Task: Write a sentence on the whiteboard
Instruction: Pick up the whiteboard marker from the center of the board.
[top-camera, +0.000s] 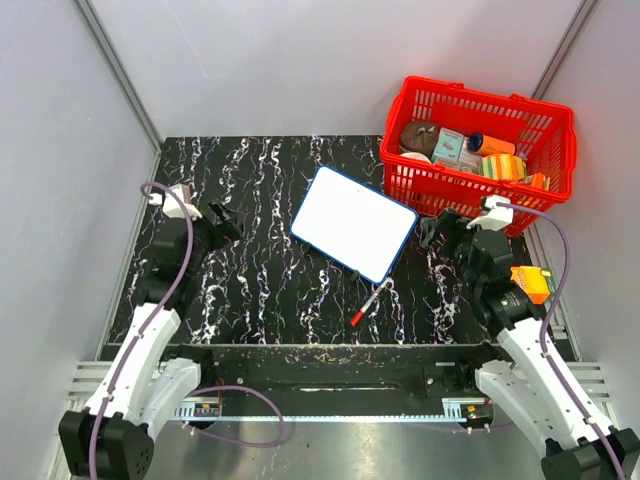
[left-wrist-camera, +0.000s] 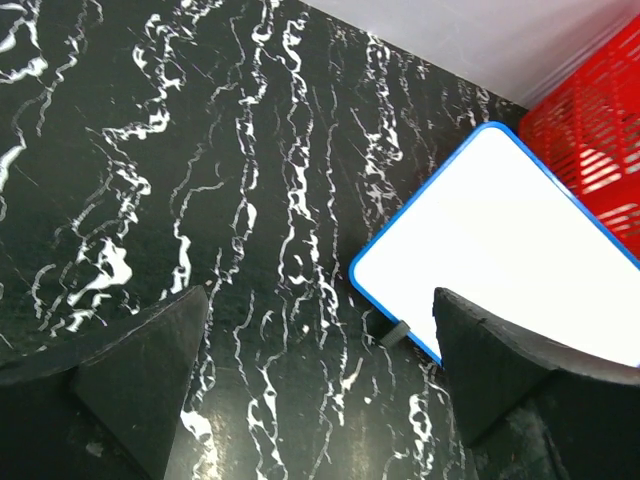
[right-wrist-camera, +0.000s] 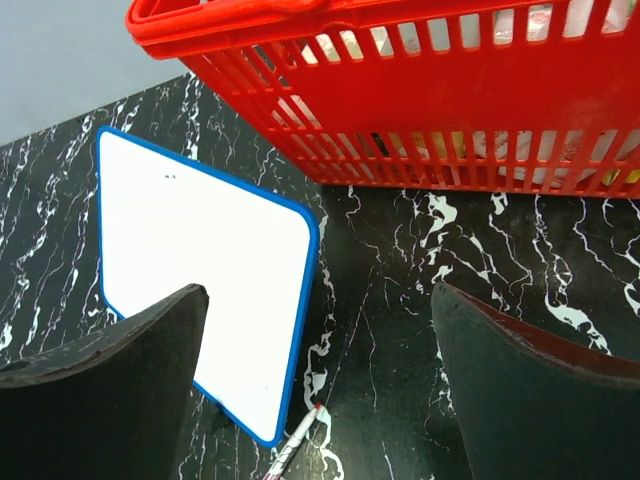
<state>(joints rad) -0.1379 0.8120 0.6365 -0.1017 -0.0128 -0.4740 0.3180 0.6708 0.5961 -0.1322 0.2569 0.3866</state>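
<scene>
The whiteboard (top-camera: 354, 222) lies flat at 3 o'clock of the left claw (top-camera: 226, 221) and 9 o'clock of the right claw (top-camera: 434, 229), touching neither; both stand wide, empty.

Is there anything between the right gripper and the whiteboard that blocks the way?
Nothing visible does. The open right gripper sits just right of the whiteboard, with only bare table between them. The red marker lies nearer the arms, and the red basket stands behind.
</scene>
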